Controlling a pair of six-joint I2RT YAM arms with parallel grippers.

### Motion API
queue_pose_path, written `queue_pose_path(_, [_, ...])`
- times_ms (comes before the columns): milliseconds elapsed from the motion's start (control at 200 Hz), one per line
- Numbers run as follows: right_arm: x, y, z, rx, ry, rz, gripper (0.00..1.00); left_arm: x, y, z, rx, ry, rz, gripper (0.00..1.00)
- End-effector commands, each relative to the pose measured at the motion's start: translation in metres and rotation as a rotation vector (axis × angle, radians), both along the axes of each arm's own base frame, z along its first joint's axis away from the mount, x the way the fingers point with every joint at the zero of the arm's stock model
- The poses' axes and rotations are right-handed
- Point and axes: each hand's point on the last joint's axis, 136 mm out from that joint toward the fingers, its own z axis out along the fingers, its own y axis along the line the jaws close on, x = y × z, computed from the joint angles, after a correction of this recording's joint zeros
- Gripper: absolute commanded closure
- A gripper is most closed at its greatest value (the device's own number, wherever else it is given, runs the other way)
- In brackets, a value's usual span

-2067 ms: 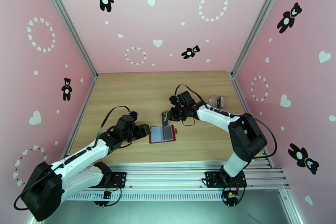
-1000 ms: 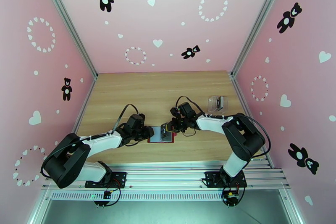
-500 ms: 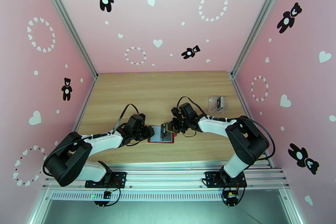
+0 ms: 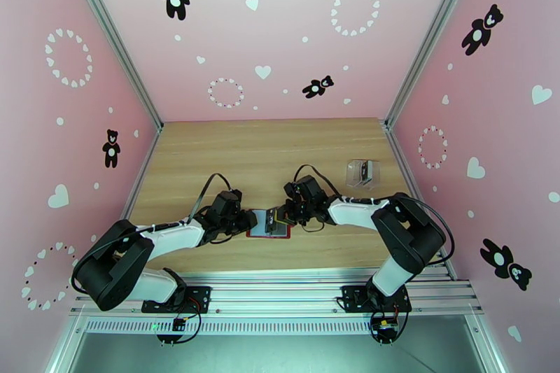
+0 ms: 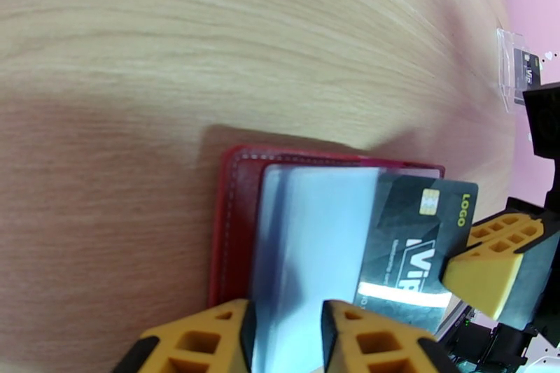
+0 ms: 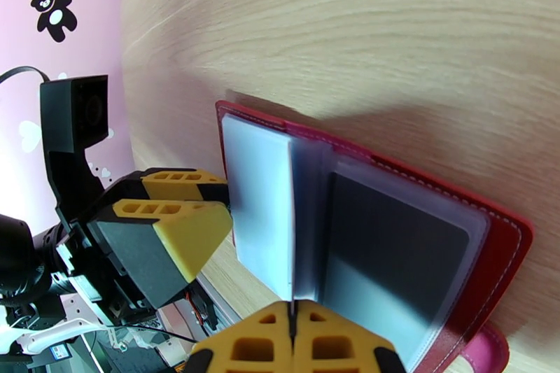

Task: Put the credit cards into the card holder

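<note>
The red card holder point(image 4: 269, 234) lies open on the wooden table between both arms, its clear sleeve pages fanned up. My left gripper point(image 5: 287, 311) is open at the left side of the holder and holds no pages. My right gripper point(image 6: 292, 311) is shut on a dark credit card point(image 5: 413, 241) with a gold chip. That card's far end overlaps a clear sleeve. Whether it sits inside the pocket, I cannot tell. Another dark card point(image 6: 392, 255) lies under the right-hand sleeve. In the top view the left gripper point(image 4: 248, 220) and right gripper point(image 4: 278, 216) meet over the holder.
A clear plastic box point(image 4: 362, 172) with a dark card inside stands on the table behind the right arm, also at the right edge of the left wrist view point(image 5: 518, 70). Pink walls enclose the table on three sides.
Two seconds ago both grippers stood apart from the holder, the right one holding the card up. Both have closed in. Over the last second the right gripper edged slightly left.
</note>
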Motion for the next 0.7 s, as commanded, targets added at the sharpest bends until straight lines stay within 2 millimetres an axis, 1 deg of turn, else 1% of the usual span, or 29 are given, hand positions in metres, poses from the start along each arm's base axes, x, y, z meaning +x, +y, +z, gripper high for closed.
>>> queue_pose_path(0, [-0.005, -0.006, -0.011, -0.031, 0.012, -0.02, 1.0, -0.008, 0.006, -0.007, 0.03, 0.016, 0.01, 0.68])
queue_pose_path(215, [-0.004, -0.012, -0.014, -0.051, 0.022, -0.059, 1.0, -0.008, 0.008, -0.006, 0.033, 0.011, 0.013, 0.68])
queue_pose_path(470, [-0.001, -0.015, -0.013, -0.053, 0.016, -0.075, 1.0, -0.011, 0.011, -0.008, 0.044, 0.013, 0.014, 0.68])
queue_pose_path(696, [-0.003, -0.018, -0.013, -0.054, 0.016, -0.07, 1.0, -0.011, 0.011, -0.01, 0.049, 0.016, 0.014, 0.68])
